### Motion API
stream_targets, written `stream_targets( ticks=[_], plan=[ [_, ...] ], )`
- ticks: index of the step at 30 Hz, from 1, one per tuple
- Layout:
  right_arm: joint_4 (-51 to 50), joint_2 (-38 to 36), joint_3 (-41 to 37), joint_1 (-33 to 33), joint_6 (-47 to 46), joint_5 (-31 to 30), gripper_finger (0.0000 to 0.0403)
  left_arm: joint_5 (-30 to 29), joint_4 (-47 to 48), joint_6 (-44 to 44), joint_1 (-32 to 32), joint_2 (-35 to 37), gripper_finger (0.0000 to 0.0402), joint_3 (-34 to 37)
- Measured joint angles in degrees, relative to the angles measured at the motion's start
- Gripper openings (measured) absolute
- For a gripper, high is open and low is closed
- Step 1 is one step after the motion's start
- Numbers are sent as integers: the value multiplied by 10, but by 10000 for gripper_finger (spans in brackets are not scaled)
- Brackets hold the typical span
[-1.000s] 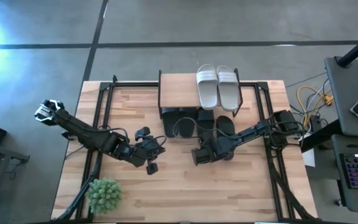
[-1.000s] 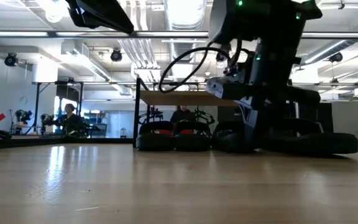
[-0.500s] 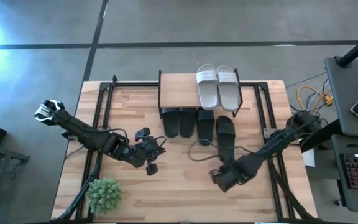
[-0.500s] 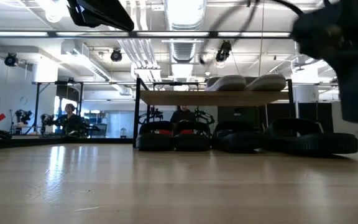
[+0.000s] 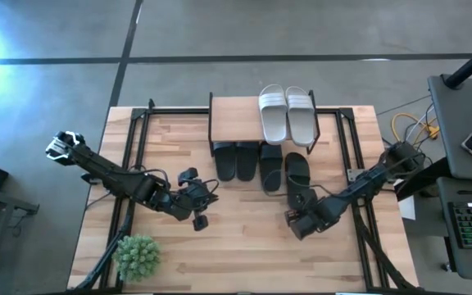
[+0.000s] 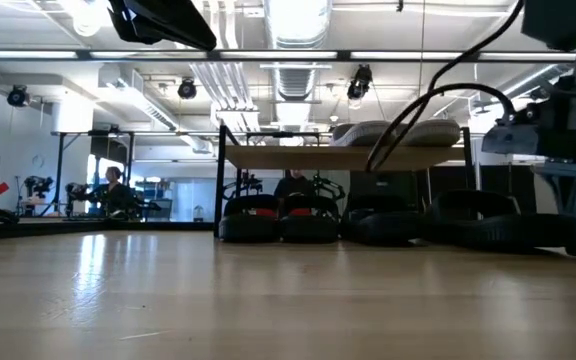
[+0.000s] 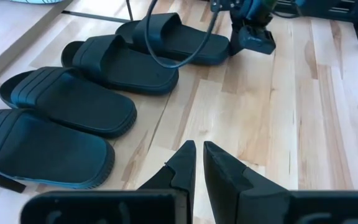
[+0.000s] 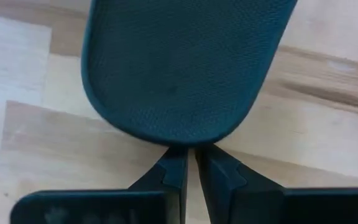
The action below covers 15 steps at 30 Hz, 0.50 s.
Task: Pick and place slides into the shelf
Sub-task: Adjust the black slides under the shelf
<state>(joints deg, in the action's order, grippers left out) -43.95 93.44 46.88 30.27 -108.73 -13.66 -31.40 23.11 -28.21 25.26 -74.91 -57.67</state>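
Right of centre in the high view, my right gripper (image 5: 299, 218), fingers together, sits against the heel of the last black slide (image 5: 297, 177) outside the shelf (image 5: 234, 117); it looks light, flexible and grippy, so I'd pinch its strap.

We can read no text, label, brand, number or sign on anything in these four views.
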Motion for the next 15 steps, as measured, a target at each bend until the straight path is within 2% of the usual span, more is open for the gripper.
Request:
stream_targets(
  ticks=[3,8,15],
  plan=[
    [-1,-3,-3,-22,25,-11,31,0,-1,0,0,0,17,0],
    [-8,-10,-5,-71,74,-68,31,-1,-2,0,0,0,17,0],
    [-7,-30,-5,-125,136,-81,31,-2,-4,-15,0,-12,17,0]
  ],
)
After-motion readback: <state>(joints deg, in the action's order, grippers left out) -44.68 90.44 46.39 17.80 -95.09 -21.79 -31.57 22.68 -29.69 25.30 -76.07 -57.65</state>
